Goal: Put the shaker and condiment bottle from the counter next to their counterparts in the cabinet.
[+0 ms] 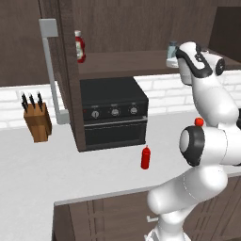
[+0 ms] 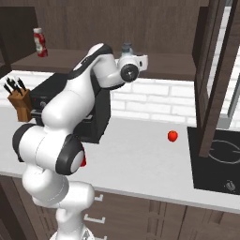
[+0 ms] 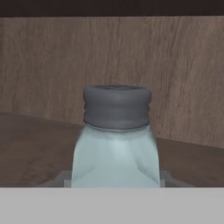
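No text can be read (the labelled red bottle (image 1: pixel 80 46) blurs).

shelf: labelled bottle (image 1: pixel 80 45) upper left, shaker (image 1: pixel 172 52) upper right | counter (image 1: pixel 52 174): condiment bottle (image 1: pixel 146 157) centre (before the oven (image 1: pixel 113 113)), knife block (image 1: pixel 37 120) left

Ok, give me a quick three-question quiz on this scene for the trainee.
1. True or false: the all-red bottle lies on its side.
2. What sits between the fingers of the gripper in the hand view? A) a knife block B) the shaker C) a labelled bottle
3. In the left base view, what stands on the counter to the left of the oven?

Key
1. False: it stands upright on the counter, in front of the oven.
2. B.
3. The knife block.
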Available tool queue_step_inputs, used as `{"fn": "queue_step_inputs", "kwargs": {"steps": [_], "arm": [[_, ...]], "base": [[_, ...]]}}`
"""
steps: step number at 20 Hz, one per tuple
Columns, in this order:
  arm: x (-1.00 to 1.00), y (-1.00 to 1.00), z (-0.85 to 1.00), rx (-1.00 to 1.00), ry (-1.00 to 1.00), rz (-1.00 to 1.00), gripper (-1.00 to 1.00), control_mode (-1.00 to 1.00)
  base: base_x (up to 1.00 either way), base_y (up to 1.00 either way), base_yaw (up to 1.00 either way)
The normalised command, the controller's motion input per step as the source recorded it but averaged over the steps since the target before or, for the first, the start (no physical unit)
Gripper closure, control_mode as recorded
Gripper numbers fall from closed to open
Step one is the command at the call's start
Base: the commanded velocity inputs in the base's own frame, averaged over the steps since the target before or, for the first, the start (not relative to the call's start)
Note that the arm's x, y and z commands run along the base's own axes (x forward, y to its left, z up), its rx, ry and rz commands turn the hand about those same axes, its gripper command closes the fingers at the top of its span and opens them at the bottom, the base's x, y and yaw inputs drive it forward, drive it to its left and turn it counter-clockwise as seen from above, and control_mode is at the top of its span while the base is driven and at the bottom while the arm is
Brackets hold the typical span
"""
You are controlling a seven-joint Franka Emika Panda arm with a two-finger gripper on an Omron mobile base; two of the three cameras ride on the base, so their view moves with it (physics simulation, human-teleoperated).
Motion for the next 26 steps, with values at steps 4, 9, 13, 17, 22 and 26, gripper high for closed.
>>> {"fn": "queue_step_inputs", "kwargs": {"steps": [4,9,13,17,22,26], "arm": [[0.00,-0.05,-0.16,0.01,0.00,0.00,-1.00,-1.00],[0.00,0.00,-0.20,0.00,0.00,0.00,-1.00,-1.00],[0.00,-0.01,-0.15,0.00,0.00,0.00,-1.00,-1.00],[0.00,0.00,-0.01,0.00,0.00,0.00,-1.00,-1.00],[-0.40,-0.05,0.08,-0.01,-0.09,-0.01,-1.00,-1.00],[-0.82,-0.08,0.03,0.00,-0.15,0.00,-1.00,-1.00]], "base": [[0.00,0.00,0.00],[0.00,0.00,0.00],[0.00,0.00,0.00],[0.00,0.00,0.00],[0.00,0.00,0.00],[0.00,0.00,0.00]]}}
